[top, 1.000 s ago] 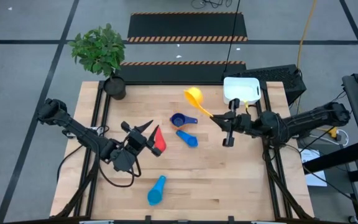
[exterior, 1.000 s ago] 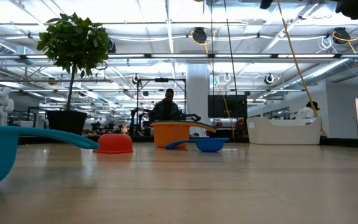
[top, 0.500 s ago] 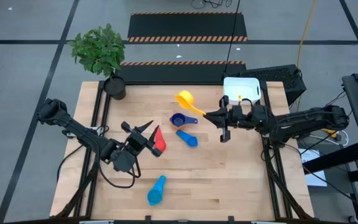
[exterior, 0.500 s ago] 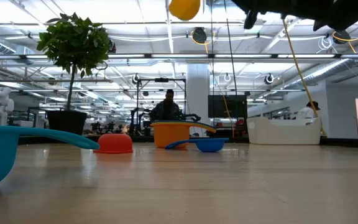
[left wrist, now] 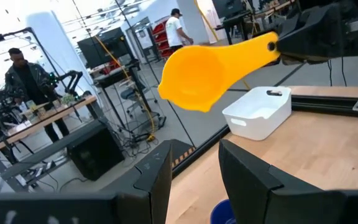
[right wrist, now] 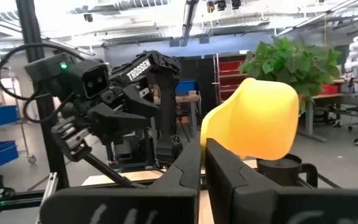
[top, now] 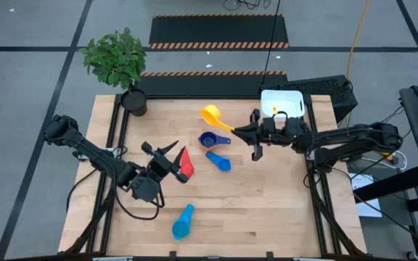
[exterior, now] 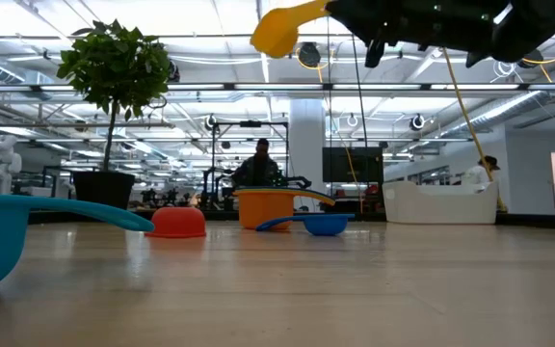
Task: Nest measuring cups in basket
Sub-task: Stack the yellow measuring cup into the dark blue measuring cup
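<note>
My right gripper (top: 241, 132) is shut on a yellow measuring cup (top: 210, 114), high above the table's middle. That cup also shows in the left wrist view (left wrist: 197, 78). My left gripper (top: 164, 150) stands open on the left, raised and level, with nothing between its fingers (left wrist: 157, 180). A red cup (top: 186, 164) lies on the table, partly under it. A dark blue cup (top: 208, 140) sits in an orange cup, and a medium blue cup (top: 219, 162) and a light blue cup (top: 183, 221) lie on the wood. The orange cup (exterior: 263, 207) shows most clearly in the low view. The white basket (top: 281, 104) stands at the far right. My right gripper pinches the free end of the yellow cup's handle (left wrist: 271, 45) between its two shut fingers (right wrist: 191, 165). The fingers come from the table's right, nearly level, in line with the handle. The cup is lifted clear, with its bowl (exterior: 277, 31) lower than the handle and toward my left arm.
A potted plant (top: 133, 100) stands at the far left corner. Bare wood lies near the front edge, to the right of the light blue cup. People and benches show in the room beyond the table.
My right gripper has carried the yellow cup toward the table's left edge and a little down, rolling as it went. The cup, above the low view's frame a second ago, now shows at its top.
</note>
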Motion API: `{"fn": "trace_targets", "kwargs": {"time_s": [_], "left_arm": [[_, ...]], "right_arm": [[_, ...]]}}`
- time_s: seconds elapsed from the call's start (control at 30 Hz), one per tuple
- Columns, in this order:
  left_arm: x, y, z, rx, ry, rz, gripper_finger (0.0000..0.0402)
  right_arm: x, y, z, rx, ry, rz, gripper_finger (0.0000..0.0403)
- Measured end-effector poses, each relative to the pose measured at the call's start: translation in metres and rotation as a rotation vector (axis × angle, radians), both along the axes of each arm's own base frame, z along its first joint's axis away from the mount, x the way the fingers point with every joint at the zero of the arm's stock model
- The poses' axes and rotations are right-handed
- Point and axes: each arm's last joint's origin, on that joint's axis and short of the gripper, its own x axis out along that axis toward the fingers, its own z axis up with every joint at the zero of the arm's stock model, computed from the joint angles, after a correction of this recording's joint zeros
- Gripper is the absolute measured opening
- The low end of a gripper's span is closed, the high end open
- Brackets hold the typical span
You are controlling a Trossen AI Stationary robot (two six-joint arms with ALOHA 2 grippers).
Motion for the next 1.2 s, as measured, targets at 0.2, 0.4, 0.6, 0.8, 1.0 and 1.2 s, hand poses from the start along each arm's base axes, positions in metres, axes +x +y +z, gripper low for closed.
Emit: {"fn": "trace_targets", "kwargs": {"time_s": [0.2, 0.4, 0.6, 0.8, 1.0, 1.2], "left_arm": [[0.000, 0.000, 0.000, 0.000, 0.001, -0.001, 0.0136], [0.000, 0.000, 0.000, 0.002, 0.003, -0.002, 0.0136], [-0.001, -0.002, -0.001, 0.008, 0.013, -0.007, 0.0136], [-0.001, -0.001, -0.002, 0.008, 0.016, -0.006, 0.0136], [-0.001, -0.001, -0.002, 0.008, 0.016, -0.002, 0.0136], [0.001, 0.003, -0.002, 0.010, 0.018, 0.010, 0.0136]], "right_arm": [[0.006, -0.007, -0.008, 0.042, 0.004, -0.013, 0.0000], [0.013, -0.011, -0.017, 0.143, 0.009, 0.036, 0.0000], [0.012, -0.007, -0.034, 0.257, -0.064, 0.123, 0.0000], [0.002, -0.012, -0.053, 0.337, -0.101, 0.097, 0.0000], [0.005, -0.019, -0.068, 0.392, -0.033, 0.096, 0.0000], [0.008, -0.024, -0.081, 0.406, 0.041, 0.113, 0.0000]]}}
